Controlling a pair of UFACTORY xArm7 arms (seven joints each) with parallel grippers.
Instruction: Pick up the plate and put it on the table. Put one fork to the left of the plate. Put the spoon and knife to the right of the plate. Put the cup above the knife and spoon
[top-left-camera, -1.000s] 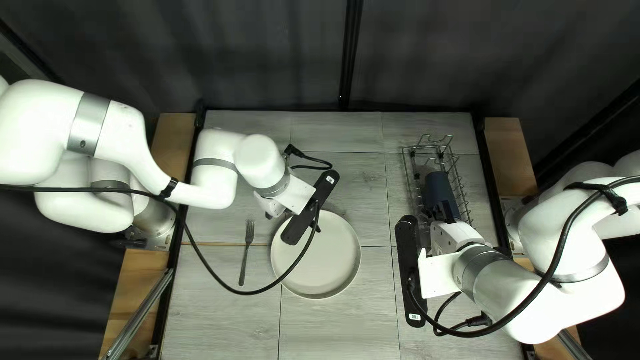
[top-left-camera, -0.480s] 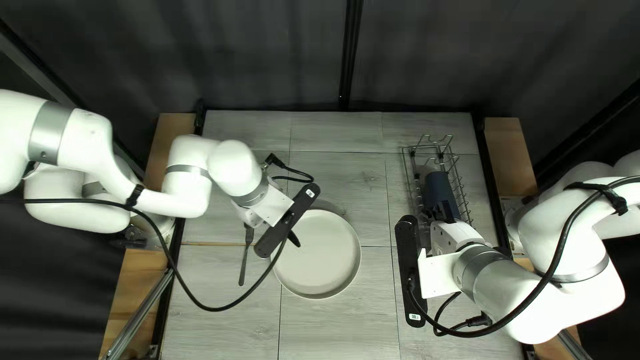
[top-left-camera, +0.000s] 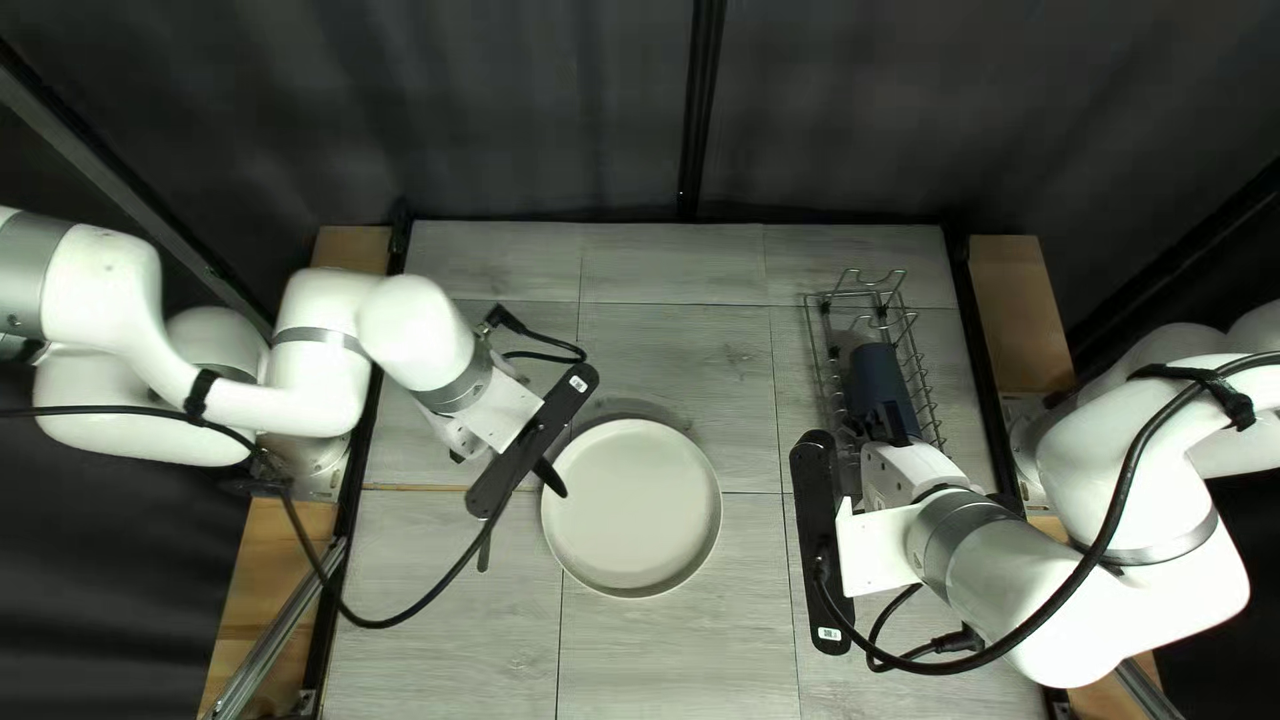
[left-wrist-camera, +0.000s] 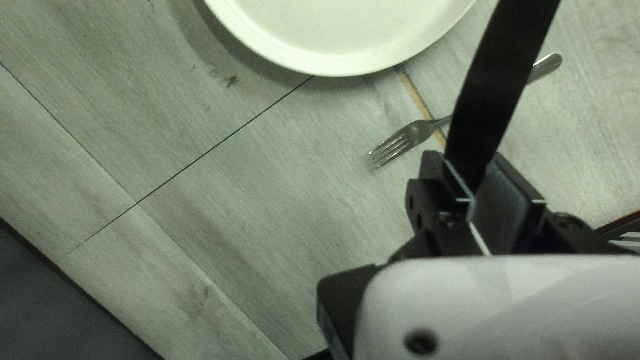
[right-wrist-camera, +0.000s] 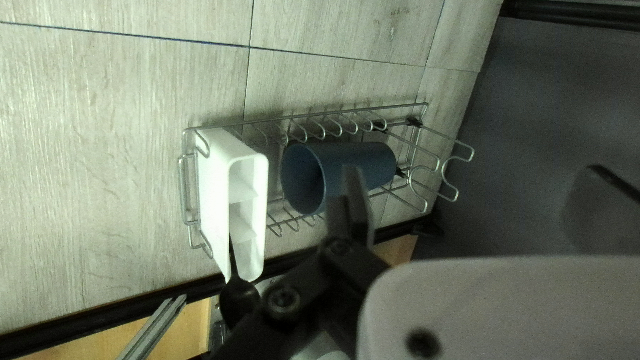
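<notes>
My left gripper (top-left-camera: pixel 551 483) hovers beside the left rim of the pale plate (top-left-camera: pixel 635 508); the fork's handle (top-left-camera: pixel 484 552) shows beneath its body. In the left wrist view the left gripper (left-wrist-camera: pixel 530 7) is shut, holding a black knife, crossing over the fork (left-wrist-camera: pixel 418 131); the plate (left-wrist-camera: pixel 347 30) lies ahead. My right gripper (top-left-camera: pixel 822 534) is in front of the rack, fingertips hidden from above. In the right wrist view the right gripper (right-wrist-camera: pixel 472 171) is wide open, one finger overlapping the blue cup (right-wrist-camera: pixel 373 160) lying on its side. A dark spoon (right-wrist-camera: pixel 239 301) sticks out of the white holder. No other knife shows.
The wire rack (top-left-camera: pixel 918 350) stands at the right of the top left view, holding the cup and the white holder (right-wrist-camera: pixel 215 193). A black cable (top-left-camera: pixel 447 583) loops from my left arm over the table's left part.
My left arm has swung away from above the plate toward the left, passing over the fork, which it now partly covers. My right arm has stayed still.
</notes>
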